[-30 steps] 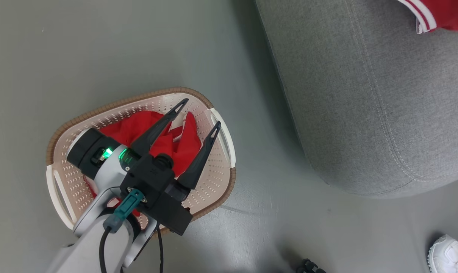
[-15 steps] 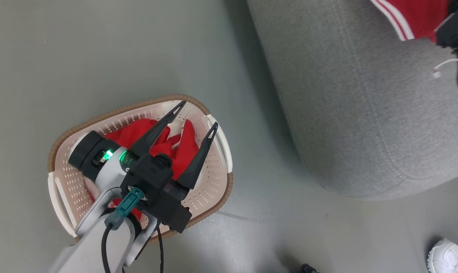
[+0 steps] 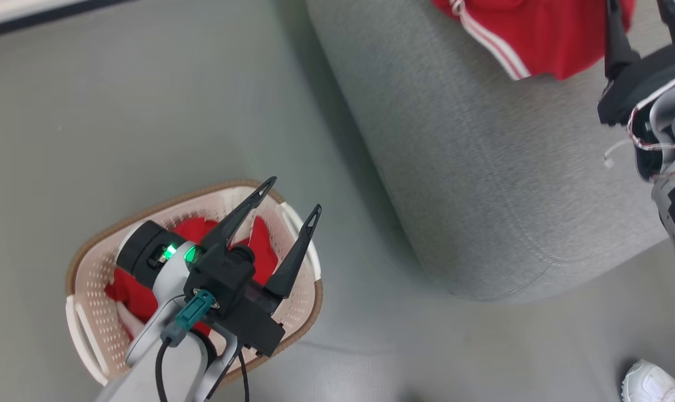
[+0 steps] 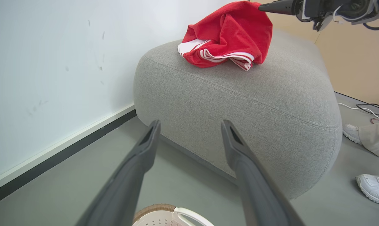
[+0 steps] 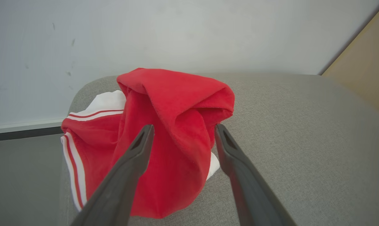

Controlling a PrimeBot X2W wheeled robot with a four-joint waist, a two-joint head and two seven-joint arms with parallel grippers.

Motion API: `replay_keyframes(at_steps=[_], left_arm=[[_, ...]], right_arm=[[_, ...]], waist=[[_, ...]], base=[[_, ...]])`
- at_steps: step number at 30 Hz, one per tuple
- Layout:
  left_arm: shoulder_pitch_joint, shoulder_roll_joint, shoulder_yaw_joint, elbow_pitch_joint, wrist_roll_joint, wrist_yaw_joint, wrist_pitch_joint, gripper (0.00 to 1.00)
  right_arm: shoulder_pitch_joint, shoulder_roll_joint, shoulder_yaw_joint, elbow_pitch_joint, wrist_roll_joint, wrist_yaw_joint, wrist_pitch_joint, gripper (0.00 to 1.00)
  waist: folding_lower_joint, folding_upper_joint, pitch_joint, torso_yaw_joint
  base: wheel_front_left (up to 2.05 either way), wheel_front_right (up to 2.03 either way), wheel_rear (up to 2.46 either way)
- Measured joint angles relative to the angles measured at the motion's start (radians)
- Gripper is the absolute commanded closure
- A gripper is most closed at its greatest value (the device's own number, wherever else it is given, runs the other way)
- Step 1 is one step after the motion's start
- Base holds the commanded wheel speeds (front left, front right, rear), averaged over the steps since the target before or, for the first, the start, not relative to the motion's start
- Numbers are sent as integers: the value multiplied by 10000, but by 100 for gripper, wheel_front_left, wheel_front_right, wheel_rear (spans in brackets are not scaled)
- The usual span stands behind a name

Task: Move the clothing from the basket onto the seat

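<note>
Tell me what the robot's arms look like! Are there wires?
The left end effector and right end effector each have two long, pointed dark fingers on a black block. The left forearm is pale grey, with green lights, a teal plug and black cables. Thin red and white wires loop at the right wrist.

The left arm's pale forearm (image 3: 147, 363) is slanting up from the head view's lower left. The left gripper (image 3: 293, 195) is pointing up and rightward, its two dark fingers spread wide, gripping nothing. The right gripper (image 5: 183, 127) is hovering at the far right, its fingers likewise parted and empty.
</note>
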Motion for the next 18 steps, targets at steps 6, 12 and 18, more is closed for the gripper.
replay_keyframes(at_steps=[6, 12, 18], left_arm=[[224, -151, 15, 393, -324, 2, -311, 0], [408, -405, 113, 849, -545, 115, -660, 0], [783, -477, 491, 1267, -867, 326, -1060, 0]], right_arm=[[412, -96, 81, -23, -173, 82, 0, 0], [712, -153, 161, -171, -295, 150, 0, 0], [1058, 111, 372, -514, -516, 282, -2, 0]], waist=[[0, 0, -650, -266], [-1, -1, -1380, -428], [-1, -1, -2185, -406]], base=[[0, 0, 0], [0, 0, 0], [0, 0, 0]])
